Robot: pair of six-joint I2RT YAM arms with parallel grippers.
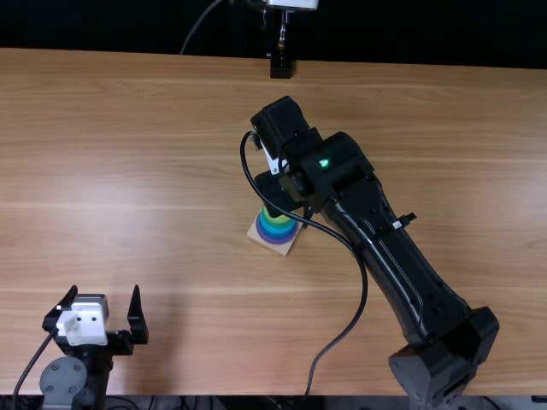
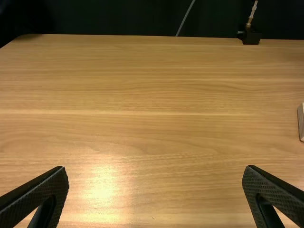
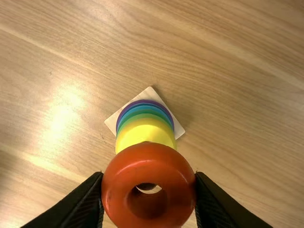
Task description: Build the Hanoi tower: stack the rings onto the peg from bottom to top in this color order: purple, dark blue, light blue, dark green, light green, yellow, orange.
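In the top view my right gripper (image 1: pixel 284 195) is over the far side of the ring tower, partly under its own arm. The right wrist view shows my right gripper (image 3: pixel 149 176) shut on the orange ring (image 3: pixel 118 178), whose hole faces the camera. Beyond it the square wooden base (image 3: pixel 112 121) bears stacked rings: purple (image 3: pixel 144 101), blues, green and the yellow ring (image 3: pixel 145 134) uppermost. The orange ring hides the yellow one's near part; whether they touch I cannot tell. My left gripper (image 1: pixel 104 294) stands open near the table's front left; in its wrist view the left gripper (image 2: pixel 156 169) holds nothing.
The right arm stretches diagonally over the table (image 1: pixel 128 171), with a loose cable (image 1: pixel 365 290) curving beside it. A black stand (image 1: pixel 280 67) is at the table's far edge. A pale wooden block edge (image 2: pixel 301 123) shows in the left wrist view.
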